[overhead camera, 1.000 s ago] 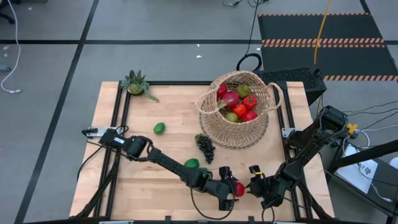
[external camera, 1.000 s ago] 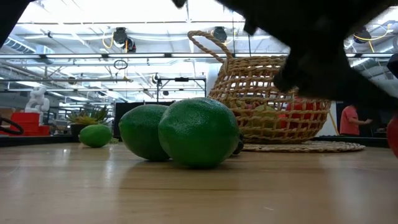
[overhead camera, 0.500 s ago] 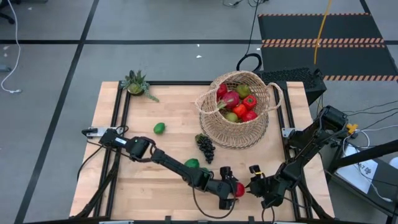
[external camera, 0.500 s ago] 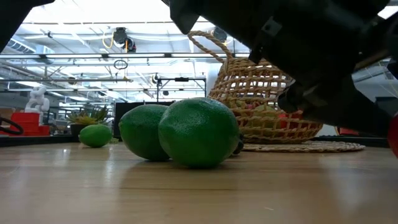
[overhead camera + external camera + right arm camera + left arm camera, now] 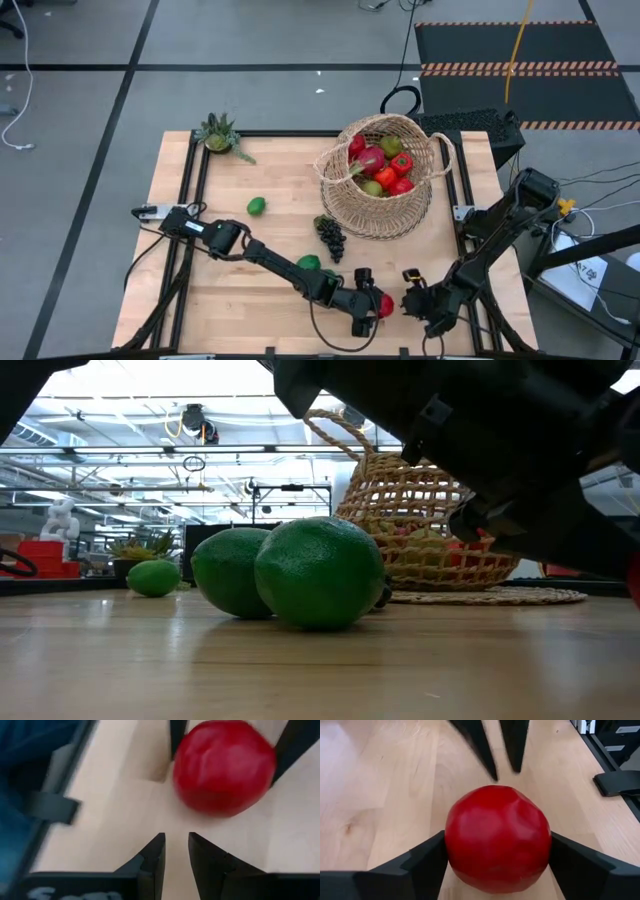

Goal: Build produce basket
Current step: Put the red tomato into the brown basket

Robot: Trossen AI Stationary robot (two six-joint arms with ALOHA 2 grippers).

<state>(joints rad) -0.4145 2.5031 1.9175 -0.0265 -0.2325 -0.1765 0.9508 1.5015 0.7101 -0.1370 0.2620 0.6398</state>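
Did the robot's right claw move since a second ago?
Yes, a little. In the high view the right gripper shifted slightly beside the red apple, toward the table's near edge.

Both arms (image 5: 270,262) are dark, jointed tubes. The fingers (image 5: 425,862) are flat, matte black wedges tapering to narrow tips. The right arm (image 5: 500,235) carries a yellow tag near its base.

A glossy red apple (image 5: 497,840) is sitting near the tan woven basket (image 5: 385,190); green limes (image 5: 318,572) are lying beside it.
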